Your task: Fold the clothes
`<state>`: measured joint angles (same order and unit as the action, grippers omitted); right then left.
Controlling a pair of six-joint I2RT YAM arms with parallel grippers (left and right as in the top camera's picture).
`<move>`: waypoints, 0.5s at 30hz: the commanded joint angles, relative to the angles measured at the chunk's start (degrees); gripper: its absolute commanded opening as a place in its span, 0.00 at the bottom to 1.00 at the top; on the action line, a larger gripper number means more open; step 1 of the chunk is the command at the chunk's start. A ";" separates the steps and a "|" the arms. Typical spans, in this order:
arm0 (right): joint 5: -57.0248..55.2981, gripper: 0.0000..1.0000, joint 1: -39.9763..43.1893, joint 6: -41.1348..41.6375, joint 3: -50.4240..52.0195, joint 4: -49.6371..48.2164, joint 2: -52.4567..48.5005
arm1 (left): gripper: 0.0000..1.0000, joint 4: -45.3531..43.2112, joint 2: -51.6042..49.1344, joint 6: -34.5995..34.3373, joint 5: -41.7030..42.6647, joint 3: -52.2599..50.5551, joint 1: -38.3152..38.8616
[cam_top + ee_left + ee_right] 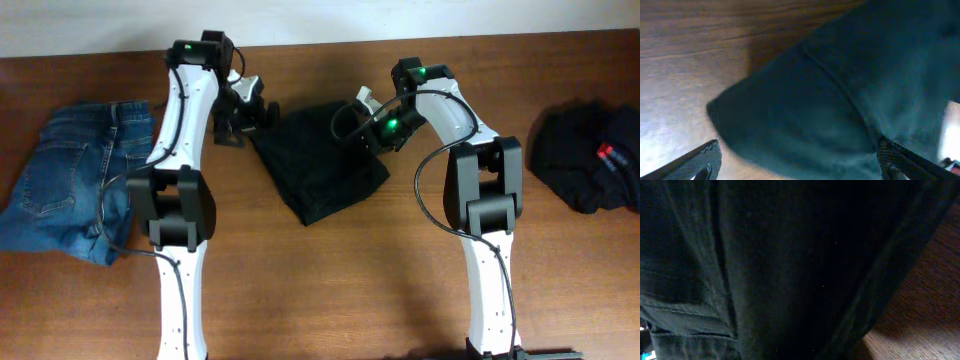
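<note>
Trousers (318, 165) of plain black fabric are laid in a folded bundle at the middle of the wooden counter (330, 290), set at a slant with one corner turned toward the near edge.

The left end effector (258, 110) is held at the upper left corner of the bundle. In the left wrist view its two fingers (702, 157) are seen well apart at the lower corners of the frame. A rounded fold of the dark cloth is seen between and ahead of them, blurred. Whether the cloth is touched by the fingers cannot be told.

The right end effector (365, 108) is placed over the upper right edge of the trousers. In the right wrist view almost the whole frame is filled by dark cloth, with seams and a stitched hem at the lower left and a strip of counter at the lower right. No fingers can be made out there, so it cannot be told whether that end effector is apart or together.

A second black garment (585, 160), crumpled and marked with a small red label (606, 155), is laid at the right end of the counter, well apart from the trousers. Blue jeans (70, 185) are spread at the left end, just beside the left arm.
</note>
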<state>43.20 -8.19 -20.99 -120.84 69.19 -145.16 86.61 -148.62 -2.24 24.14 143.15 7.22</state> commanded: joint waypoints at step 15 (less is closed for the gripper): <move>-2.51 0.06 -1.55 0.52 1.79 1.14 -3.04 | 0.99 -2.95 -12.57 10.56 12.96 0.13 3.98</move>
<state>43.35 -8.23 -20.78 -120.81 69.65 -145.25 85.76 -154.74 2.09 29.41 144.88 7.01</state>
